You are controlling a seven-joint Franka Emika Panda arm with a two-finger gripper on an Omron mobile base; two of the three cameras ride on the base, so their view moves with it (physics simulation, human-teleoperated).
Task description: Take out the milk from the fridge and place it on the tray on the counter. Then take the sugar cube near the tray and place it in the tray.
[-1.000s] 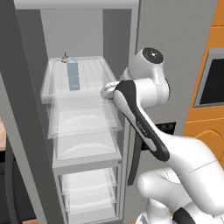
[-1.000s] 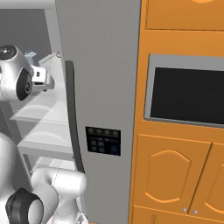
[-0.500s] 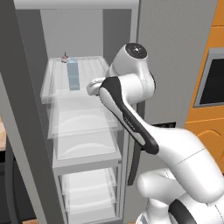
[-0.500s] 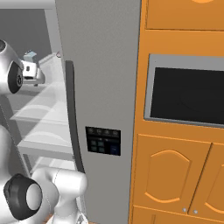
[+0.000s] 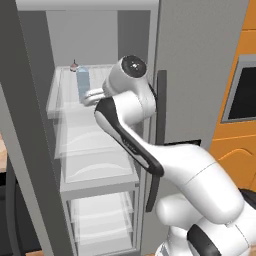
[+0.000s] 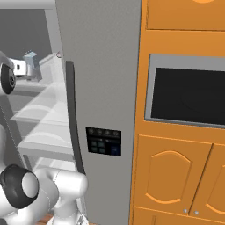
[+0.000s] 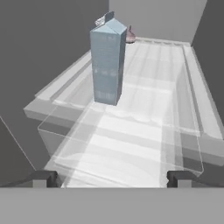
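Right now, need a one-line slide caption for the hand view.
Open fingers approach the upright milk on the fridge's top shelf, small reddish-topped object behind it.

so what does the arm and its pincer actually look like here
The arm is glossy white, built of rounded, bulbous segments, with dark grey to black bands and round caps at the joints. No cables show. The pincer has two small dark grey, blocky fingertips.

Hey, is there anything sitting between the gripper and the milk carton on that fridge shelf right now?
Nothing visible. In the hand view the open gripper faces the milk over bare translucent shelf. The small reddish-topped object sits behind the carton, out of the path.
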